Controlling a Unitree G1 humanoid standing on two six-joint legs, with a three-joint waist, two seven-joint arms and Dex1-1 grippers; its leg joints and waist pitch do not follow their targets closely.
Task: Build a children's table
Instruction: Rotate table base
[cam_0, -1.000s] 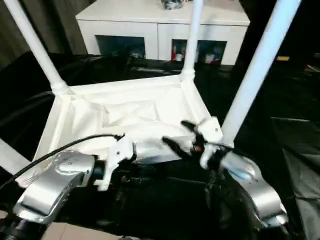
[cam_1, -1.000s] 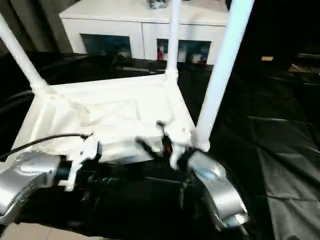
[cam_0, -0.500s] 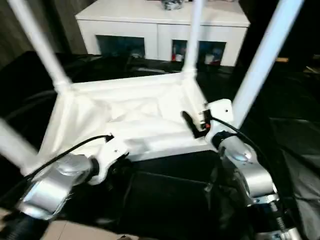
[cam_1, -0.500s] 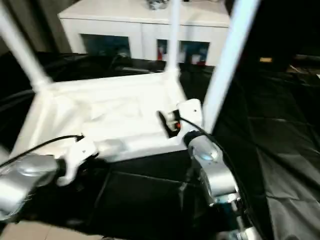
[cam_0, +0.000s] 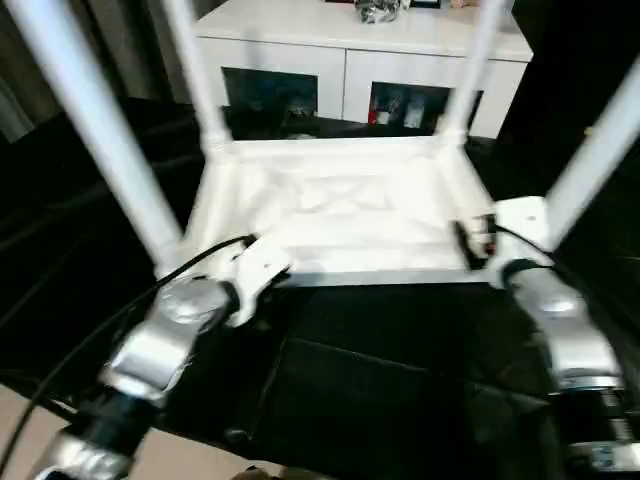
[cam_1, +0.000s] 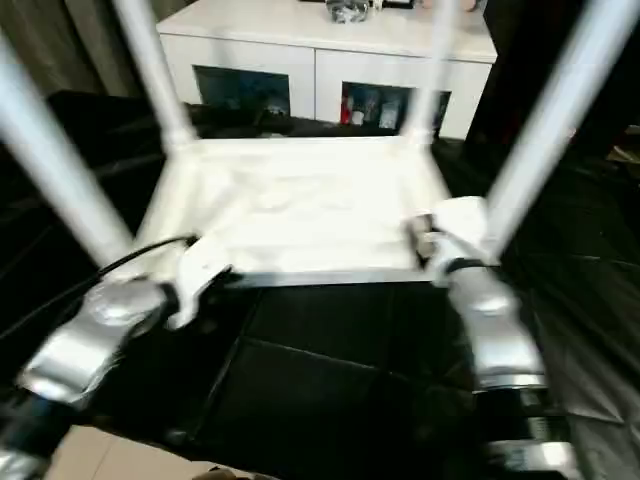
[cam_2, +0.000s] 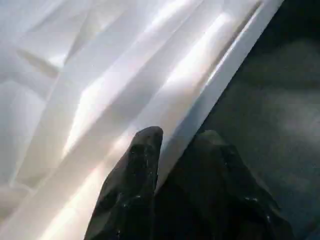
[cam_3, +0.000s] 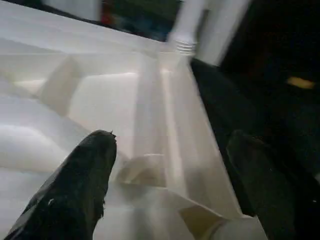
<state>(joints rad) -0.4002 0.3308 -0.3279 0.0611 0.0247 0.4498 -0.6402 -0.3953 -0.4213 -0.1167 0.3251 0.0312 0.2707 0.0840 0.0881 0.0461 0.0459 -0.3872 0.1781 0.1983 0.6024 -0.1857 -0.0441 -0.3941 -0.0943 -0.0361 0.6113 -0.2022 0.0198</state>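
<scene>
Left wrist view: left pincer (cam_2: 172, 137) clamped on tabletop (cam_0: 345, 205) rim; right wrist view: right pincer (cam_3: 172, 145) apart.

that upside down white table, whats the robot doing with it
The robot has both grippers at the near edge of the table, which lies upside down on a black-covered surface with all four legs sticking up. The left gripper pinches the rim, one finger on each side. The right gripper is open, straddling the rim near a corner. A white cabinet stands behind.
</scene>
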